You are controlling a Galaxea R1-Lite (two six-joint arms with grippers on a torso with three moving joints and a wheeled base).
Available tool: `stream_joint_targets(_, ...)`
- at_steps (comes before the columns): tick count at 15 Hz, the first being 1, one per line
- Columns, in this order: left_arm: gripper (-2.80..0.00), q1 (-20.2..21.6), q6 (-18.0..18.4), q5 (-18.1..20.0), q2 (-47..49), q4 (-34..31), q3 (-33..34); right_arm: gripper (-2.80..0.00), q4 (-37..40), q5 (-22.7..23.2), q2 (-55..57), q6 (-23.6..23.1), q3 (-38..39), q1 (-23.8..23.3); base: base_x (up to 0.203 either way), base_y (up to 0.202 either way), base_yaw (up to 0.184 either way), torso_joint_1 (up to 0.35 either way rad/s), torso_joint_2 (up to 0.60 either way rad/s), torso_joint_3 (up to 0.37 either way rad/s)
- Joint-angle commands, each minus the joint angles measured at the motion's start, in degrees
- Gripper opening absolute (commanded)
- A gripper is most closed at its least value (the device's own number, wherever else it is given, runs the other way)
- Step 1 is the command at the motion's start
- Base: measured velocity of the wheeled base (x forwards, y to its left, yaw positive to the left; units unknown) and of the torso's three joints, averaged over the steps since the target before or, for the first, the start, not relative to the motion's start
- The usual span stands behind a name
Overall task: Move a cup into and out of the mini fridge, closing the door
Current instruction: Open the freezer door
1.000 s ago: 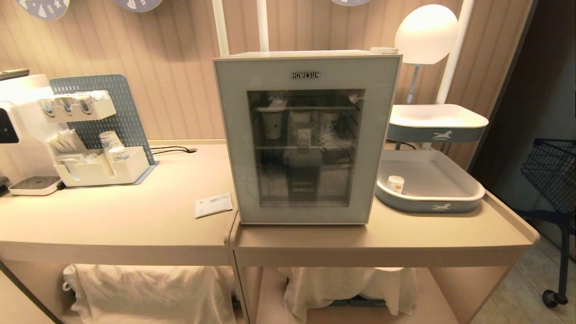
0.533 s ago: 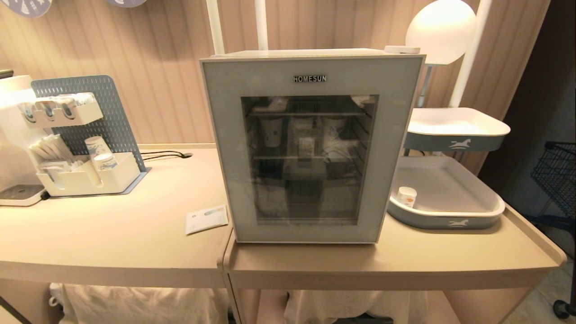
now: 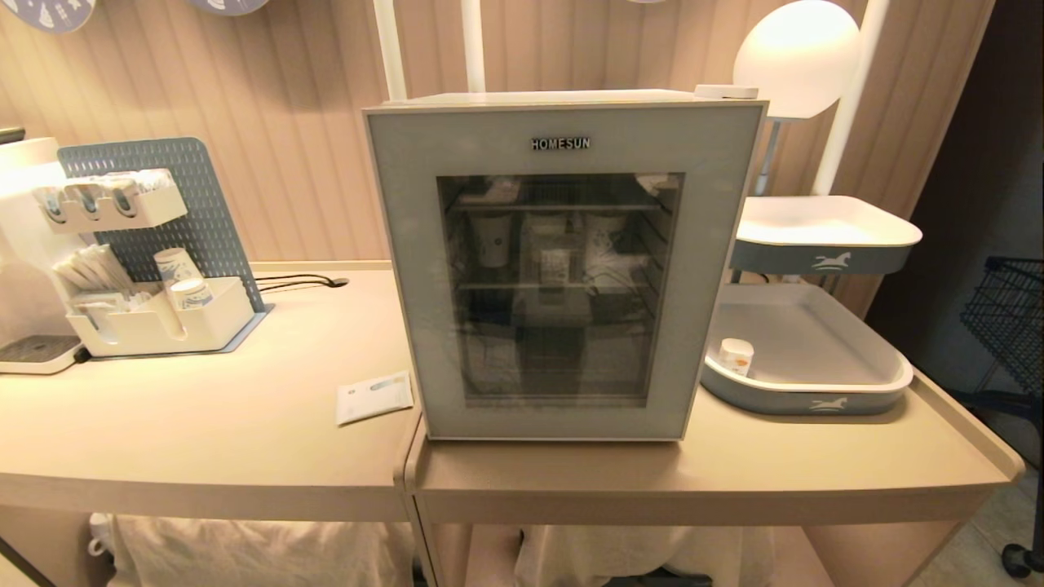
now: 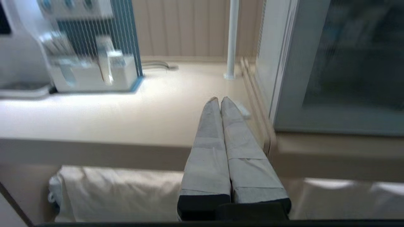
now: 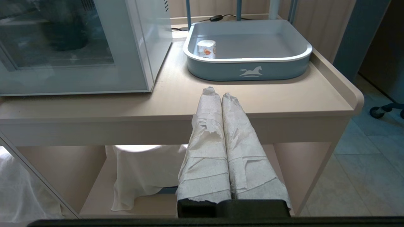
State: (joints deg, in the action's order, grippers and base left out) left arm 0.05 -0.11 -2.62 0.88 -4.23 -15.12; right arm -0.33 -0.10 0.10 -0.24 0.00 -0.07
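Observation:
The white mini fridge stands mid-counter, its grey-framed glass door shut, HOMESUN lettering on top. Taller paper cups show dimly on its upper wire shelf. The small white cup with orange marks sits in the near left corner of the blue tray right of the fridge; it also shows as the cup in the right wrist view. Neither arm appears in the head view. My left gripper is shut and empty, low before the counter left of the fridge. My right gripper is shut and empty, before the counter edge, short of the tray.
A white organiser with paper cups and a pegboard stands at the left, beside a white machine. A paper card lies near the fridge's left corner. A second tray sits above the first. White cloth hangs under the counter.
The whole head view grew and shifted as the camera came closer to the counter during the first half second, then held still. Fridge, cup and trays keep their places.

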Motion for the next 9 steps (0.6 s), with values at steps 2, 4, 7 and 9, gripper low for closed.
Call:
stream_joint_targets(2,-2.80,-0.2,-2.4,-0.6,9.3,-12.7,-25.7,-2.80,0.0,0.0,0.1,0.0,0.0,0.0,0.000,0.000,0.000,0.000,0.00,0.000)
stream_joint_targets(4,-2.80,-0.9,-4.4,-1.2,23.5,-15.4,-34.7,-2.80,0.0,0.0,0.1,0.0,0.0,0.0,0.000,0.000,0.000,0.000,0.00,0.000)
stream_joint_targets(7,-2.80,-1.7,-6.1,0.2,47.5,-11.7,-40.6,-2.80,0.0,0.0,0.1,0.0,0.0,0.0,0.000,0.000,0.000,0.000,0.00,0.000)
stream_joint_targets(9,-2.80,-1.8,-6.8,5.9,62.2,-7.1,-44.3,-2.80,0.0,0.0,0.1,0.0,0.0,0.0,0.000,0.000,0.000,0.000,0.00,0.000)
